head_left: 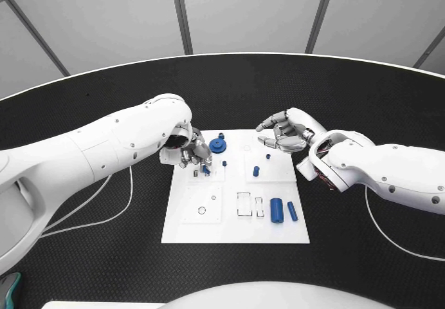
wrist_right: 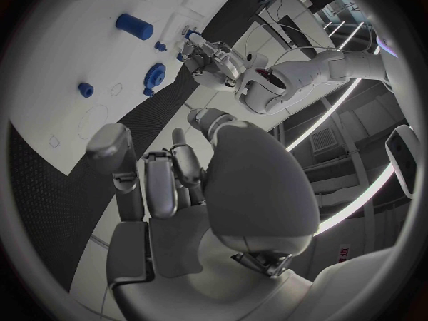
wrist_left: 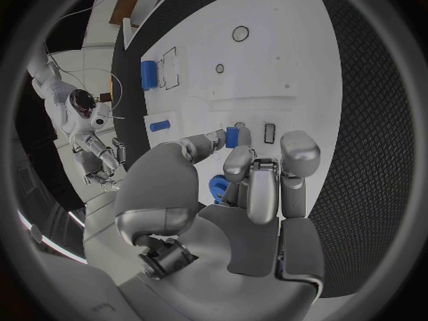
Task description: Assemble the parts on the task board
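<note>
- Your left hand (head_left: 190, 149) hovers over the far left part of the task board (head_left: 190, 228), fingers pointing down at a small blue peg (head_left: 205, 169) that stands near the board's left edge.
- In the left wrist view the fingertips (wrist_left: 234, 137) close around that peg (wrist_left: 232, 136), so I judge the hand is pinching it; the contact is small there, so treat that as likely, not certain.
- The peg's long axis runs upright, in line with the fingers above it, so any push has to go straight down.
- The blue gear (head_left: 218, 143) sits by the board's far edge, just beside the left hand on its inner side, touching nothing you hold.
- Your right hand (head_left: 285, 131) hangs over the board's far right corner with its fingers loosely curled and apart, and nothing in them.
- A second small peg (head_left: 256, 171) stands right of the board's middle, nearer your right hand than your left.
- The fat blue cylinder (head_left: 276, 210) and a slimmer pin (head_left: 292, 211) lie side by side near the board's right edge towards the near end, their long axes running from far to near.
- Those two lie well apart from both hands; the right arm is the closer one for them.
</note>
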Robot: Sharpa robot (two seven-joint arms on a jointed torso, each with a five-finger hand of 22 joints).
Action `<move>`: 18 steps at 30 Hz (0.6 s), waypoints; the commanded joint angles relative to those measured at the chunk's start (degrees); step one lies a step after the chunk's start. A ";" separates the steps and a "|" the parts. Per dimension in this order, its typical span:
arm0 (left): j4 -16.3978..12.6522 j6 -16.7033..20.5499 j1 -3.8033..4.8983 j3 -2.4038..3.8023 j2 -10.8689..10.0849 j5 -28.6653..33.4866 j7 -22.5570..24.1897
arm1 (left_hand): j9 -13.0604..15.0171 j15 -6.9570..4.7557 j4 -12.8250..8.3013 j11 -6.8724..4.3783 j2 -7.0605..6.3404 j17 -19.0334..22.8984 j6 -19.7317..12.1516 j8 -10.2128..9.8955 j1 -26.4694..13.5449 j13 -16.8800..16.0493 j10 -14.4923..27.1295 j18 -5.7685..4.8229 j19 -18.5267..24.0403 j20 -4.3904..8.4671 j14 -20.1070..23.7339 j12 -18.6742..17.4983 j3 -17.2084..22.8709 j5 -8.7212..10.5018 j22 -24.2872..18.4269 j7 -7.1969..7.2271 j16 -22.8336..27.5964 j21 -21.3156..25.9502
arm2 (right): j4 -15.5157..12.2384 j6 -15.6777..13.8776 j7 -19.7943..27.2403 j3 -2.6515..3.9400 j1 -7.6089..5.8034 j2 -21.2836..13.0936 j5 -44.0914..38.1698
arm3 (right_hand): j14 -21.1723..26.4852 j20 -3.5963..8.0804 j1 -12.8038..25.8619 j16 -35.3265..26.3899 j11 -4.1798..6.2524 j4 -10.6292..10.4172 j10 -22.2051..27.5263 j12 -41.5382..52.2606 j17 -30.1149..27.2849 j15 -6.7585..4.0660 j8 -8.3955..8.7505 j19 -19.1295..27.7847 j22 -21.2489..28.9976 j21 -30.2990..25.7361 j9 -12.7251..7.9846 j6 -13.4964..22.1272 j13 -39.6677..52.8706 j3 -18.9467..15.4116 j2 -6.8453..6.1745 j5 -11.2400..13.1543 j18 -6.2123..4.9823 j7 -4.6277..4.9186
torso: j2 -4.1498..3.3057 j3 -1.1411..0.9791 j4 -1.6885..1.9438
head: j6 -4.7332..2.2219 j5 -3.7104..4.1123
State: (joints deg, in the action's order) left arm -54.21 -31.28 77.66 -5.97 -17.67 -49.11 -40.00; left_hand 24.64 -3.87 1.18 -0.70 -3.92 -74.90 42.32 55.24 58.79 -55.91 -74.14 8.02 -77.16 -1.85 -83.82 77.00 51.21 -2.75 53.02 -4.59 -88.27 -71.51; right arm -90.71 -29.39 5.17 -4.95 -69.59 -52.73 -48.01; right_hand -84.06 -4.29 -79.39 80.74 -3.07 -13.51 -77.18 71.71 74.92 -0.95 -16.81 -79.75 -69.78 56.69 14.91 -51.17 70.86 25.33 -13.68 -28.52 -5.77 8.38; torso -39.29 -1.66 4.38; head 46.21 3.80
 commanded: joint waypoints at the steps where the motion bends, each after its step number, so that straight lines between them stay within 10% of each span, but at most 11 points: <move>1: 0.18 -0.24 -0.03 0.00 0.14 -0.11 -2.96 | 0.14 -0.37 -1.80 0.00 0.83 -9.07 1.39 0.41 1.35 -0.32 -0.51 -1.15 -0.59 0.02 -4.71 0.43 2.07 -0.20 0.06 0.94 -0.04 -0.26 | -0.01 0.00 -0.01 0.00 0.00 -0.02 0.00 | -2.57 -0.06 0.12 0.06 -0.02 0.03 -0.22 0.18 0.08 -0.42 -0.18 -0.24 -0.05 -0.12 -0.09 -0.29 -0.08 0.23 -0.24 -0.33 -0.65 -0.01 | 0.01 -0.02 -0.03 | 0.06 0.00; 18: 0.85 -0.79 -0.19 -0.01 0.38 -0.37 -3.13 | 0.27 -0.41 -1.76 -0.03 0.70 -9.15 1.46 0.49 1.29 0.13 -0.39 -1.15 -0.61 0.08 -4.74 0.30 2.02 -0.19 0.07 0.97 -0.06 -0.26 | -0.06 0.01 -0.01 0.00 0.00 -0.01 0.00 | -2.57 -0.06 0.12 0.06 -0.02 0.03 -0.22 0.18 0.08 -0.42 -0.18 -0.24 -0.05 -0.12 -0.09 -0.29 -0.08 0.23 -0.24 -0.33 -0.65 -0.01 | -0.03 0.01 0.00 | 0.16 0.06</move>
State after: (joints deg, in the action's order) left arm -53.38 -32.09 77.47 -5.98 -17.29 -49.48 -40.00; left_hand 24.88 -3.87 1.17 -0.61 -3.92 -74.90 42.32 55.48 58.79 -55.83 -74.22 8.02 -77.34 -1.67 -83.82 77.23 51.21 -2.89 53.01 -4.60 -88.27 -71.51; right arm -90.77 -29.37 5.16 -4.94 -69.59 -52.73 -48.01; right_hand -84.06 -4.29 -79.39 80.74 -3.08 -13.51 -77.18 71.71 74.91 -0.95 -16.81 -79.75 -69.77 56.69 14.92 -51.17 70.86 25.33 -13.68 -28.52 -5.77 8.38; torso -39.27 -1.66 4.38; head 46.40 3.88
